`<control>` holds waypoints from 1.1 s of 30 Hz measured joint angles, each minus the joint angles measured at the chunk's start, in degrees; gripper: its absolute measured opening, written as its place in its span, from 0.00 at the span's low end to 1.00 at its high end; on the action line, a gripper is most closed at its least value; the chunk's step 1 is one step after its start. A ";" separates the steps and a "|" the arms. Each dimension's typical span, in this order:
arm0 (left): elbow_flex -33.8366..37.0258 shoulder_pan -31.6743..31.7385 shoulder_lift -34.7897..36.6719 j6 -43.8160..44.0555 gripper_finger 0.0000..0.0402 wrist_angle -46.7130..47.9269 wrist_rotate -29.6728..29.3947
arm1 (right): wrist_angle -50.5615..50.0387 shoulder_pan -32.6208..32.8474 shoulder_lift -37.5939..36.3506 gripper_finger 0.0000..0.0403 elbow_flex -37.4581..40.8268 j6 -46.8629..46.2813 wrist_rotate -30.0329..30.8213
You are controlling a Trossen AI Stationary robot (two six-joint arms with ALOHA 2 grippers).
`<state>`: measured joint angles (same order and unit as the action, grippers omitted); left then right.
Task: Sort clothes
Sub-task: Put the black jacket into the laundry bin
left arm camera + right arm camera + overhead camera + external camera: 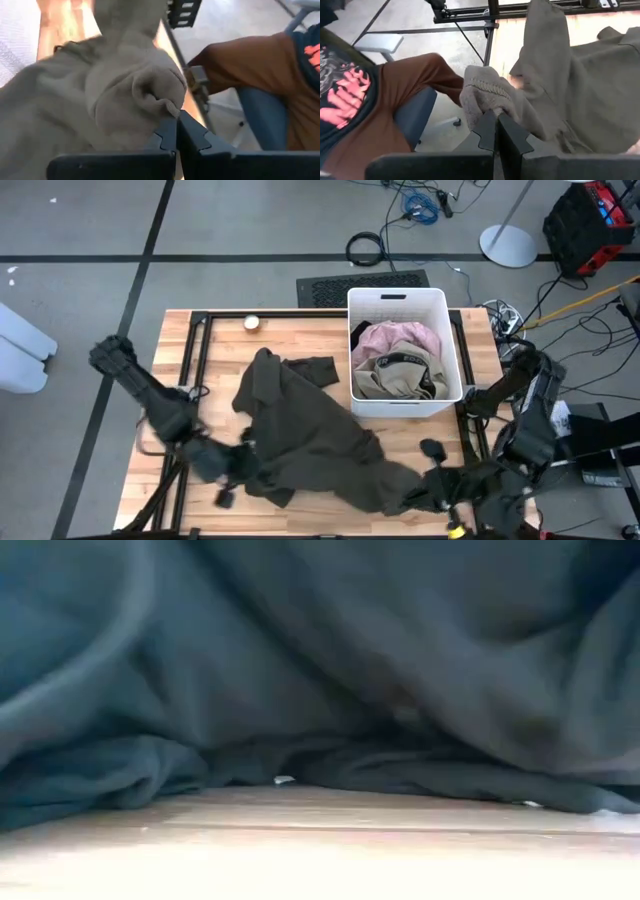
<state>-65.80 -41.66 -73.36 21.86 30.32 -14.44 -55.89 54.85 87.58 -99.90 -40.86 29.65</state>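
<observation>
Left end effector [175,131] is clenched on a cuffed fold of the big olive garment [305,435] near the tabletop's front edge, just left of centre, and the right end effector [496,129] pinches a stitched hem of the same garment near the front right corner. The cloth looks soft, thick and floppy, fairly heavy for fabric, so it will likely sag and drag between the two grips; hems and cuffs are the sensible places to hold, since bunched edges slip less. It sprawls from the tabletop's middle to its front edge. A white bin [405,305] at the back right already holds pink [400,337] and beige clothes [400,375]. The wooden tabletop [215,345] is smooth. Beyond the front edge, a seated person's orange-brown trousers [402,92] show close by.
</observation>
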 joint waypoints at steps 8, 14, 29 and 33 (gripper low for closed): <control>0.00 -9.84 1.51 13.01 0.00 9.07 -8.37 | 16.61 -8.30 9.57 0.13 0.00 8.73 -11.19; 0.02 -11.14 0.46 24.23 0.00 21.36 -8.96 | 6.57 -14.18 13.92 0.35 0.02 7.02 -21.10; 0.02 -14.32 0.55 34.31 0.00 30.76 -6.84 | -9.27 -11.66 19.57 0.44 6.06 5.09 -6.99; 0.02 -14.63 0.55 34.80 0.00 30.67 -6.88 | 0.04 -10.83 21.52 0.44 13.78 4.36 -7.48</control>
<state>-65.78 -56.29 -72.82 56.66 60.99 -21.32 -55.85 44.02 109.10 -86.12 -36.50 22.18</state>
